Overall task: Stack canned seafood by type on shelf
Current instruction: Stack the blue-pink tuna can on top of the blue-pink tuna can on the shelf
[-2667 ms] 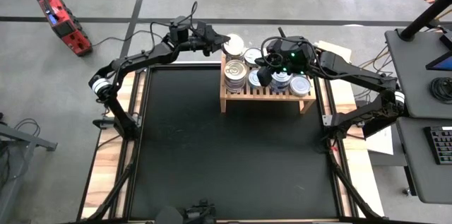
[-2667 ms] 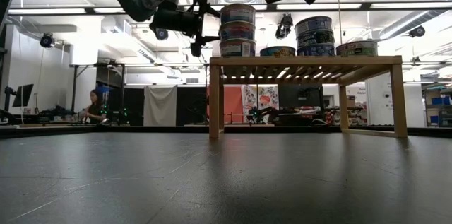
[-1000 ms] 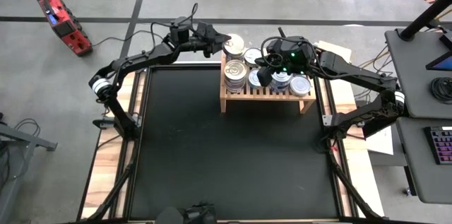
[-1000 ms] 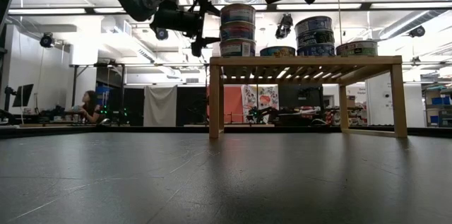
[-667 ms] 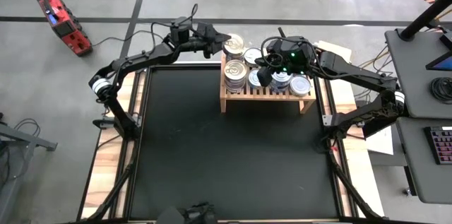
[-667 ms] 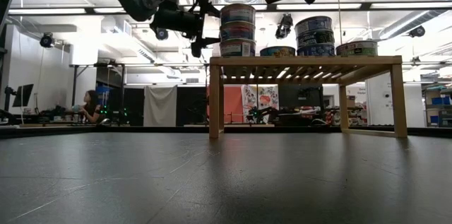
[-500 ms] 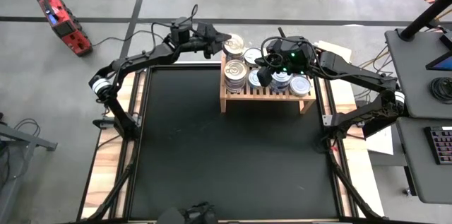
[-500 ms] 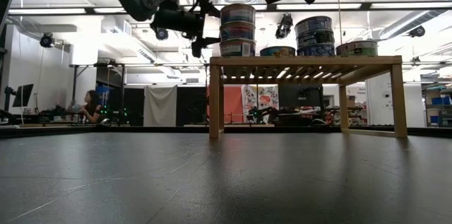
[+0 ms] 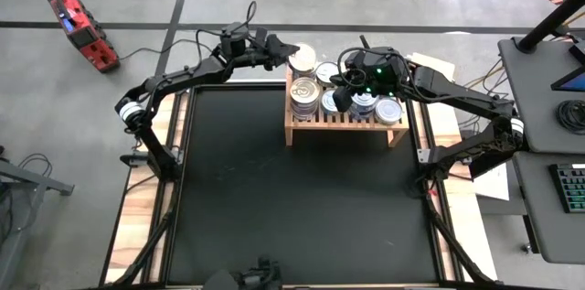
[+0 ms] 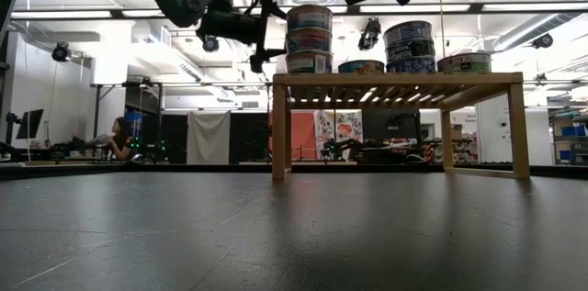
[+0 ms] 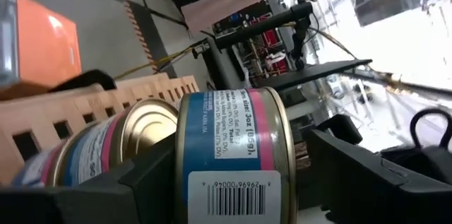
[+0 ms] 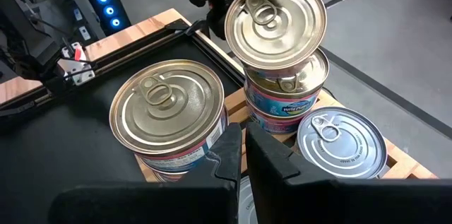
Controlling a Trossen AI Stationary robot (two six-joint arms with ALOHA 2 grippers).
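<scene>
The shelf [image 9: 347, 118] stands at the far middle of the black mat and carries the canned seafood in stacks and singles. A stack of three [image 10: 310, 39] rises at its far left corner. Its top can [image 9: 302, 55] has a silver lid and a blue-and-pink label [image 11: 233, 153]. My left gripper [image 9: 285, 52] reaches in level from the far left, rolled over and open, with a finger on either side of that can. My right gripper [image 9: 341, 99] hovers shut above the cans in the shelf's middle [image 12: 244, 150]. My left gripper has the top can between its open fingers. A gap shows between one finger [image 11: 353, 174] and the can. The other finger [image 11: 145, 181] stands close against the can's edge, and I cannot tell whether it touches. The can is out of line with its stack.
A second stack [image 9: 305, 95] stands at the shelf's near left, and lower cans [image 9: 388, 110] to the right. The black mat [image 9: 292, 208] spreads toward the near edge. A red tool [image 9: 80, 26] lies on the floor at far left. A person [image 10: 118, 137] sits far behind.
My left gripper has rolled a little about the line it points along, staying in place with the same finger gap. The stack of cans has not moved.
</scene>
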